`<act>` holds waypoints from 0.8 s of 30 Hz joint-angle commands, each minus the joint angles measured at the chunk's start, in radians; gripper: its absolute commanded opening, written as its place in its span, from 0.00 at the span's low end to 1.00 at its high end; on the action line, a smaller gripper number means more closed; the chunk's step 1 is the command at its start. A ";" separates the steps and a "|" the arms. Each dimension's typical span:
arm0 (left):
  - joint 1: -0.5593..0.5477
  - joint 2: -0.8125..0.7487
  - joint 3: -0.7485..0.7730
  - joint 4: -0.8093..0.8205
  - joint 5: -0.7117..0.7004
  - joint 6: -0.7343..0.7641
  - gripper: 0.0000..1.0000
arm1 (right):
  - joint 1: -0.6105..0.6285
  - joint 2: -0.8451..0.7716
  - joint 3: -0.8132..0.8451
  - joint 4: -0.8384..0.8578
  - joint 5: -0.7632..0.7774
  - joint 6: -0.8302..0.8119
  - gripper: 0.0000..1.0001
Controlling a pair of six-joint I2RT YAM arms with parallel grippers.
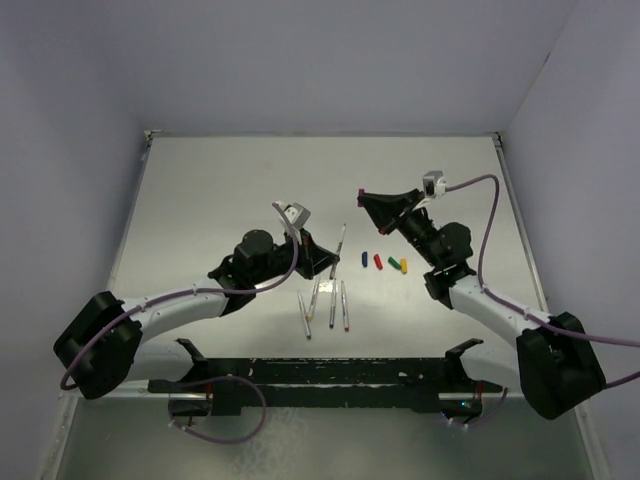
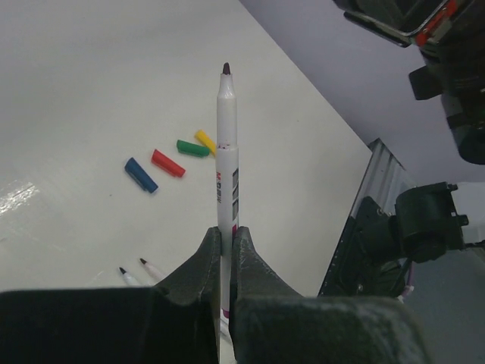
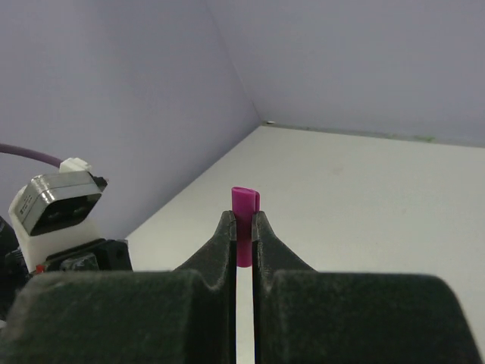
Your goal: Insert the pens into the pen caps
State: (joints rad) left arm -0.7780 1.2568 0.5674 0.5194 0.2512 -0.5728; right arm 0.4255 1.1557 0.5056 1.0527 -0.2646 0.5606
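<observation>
The left claw (image 2: 227,236) is clamped low on a slim silvery-white marker pen (image 2: 226,144), its dark tip well beyond the jaws. The right claw (image 3: 242,221) pinches a stubby purple plastic cap (image 3: 244,203) that barely protrudes. I'd say a slight misalignment could pivot the pen or shove the cap back.
</observation>
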 commanded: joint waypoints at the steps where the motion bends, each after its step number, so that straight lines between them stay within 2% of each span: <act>1: 0.002 0.003 0.003 0.174 0.101 -0.070 0.00 | 0.005 0.047 -0.024 0.274 -0.095 0.120 0.00; 7: 0.002 0.010 -0.004 0.220 0.104 -0.100 0.00 | 0.004 0.123 -0.058 0.448 -0.133 0.236 0.00; 14: 0.003 0.006 -0.017 0.234 0.079 -0.103 0.00 | 0.004 0.171 -0.071 0.556 -0.142 0.324 0.00; 24: 0.002 0.002 -0.014 0.217 0.053 -0.081 0.00 | 0.004 0.197 -0.079 0.599 -0.153 0.369 0.00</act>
State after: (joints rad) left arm -0.7792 1.2652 0.5568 0.6888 0.3180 -0.6685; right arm 0.4255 1.3521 0.4332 1.5543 -0.3916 0.9058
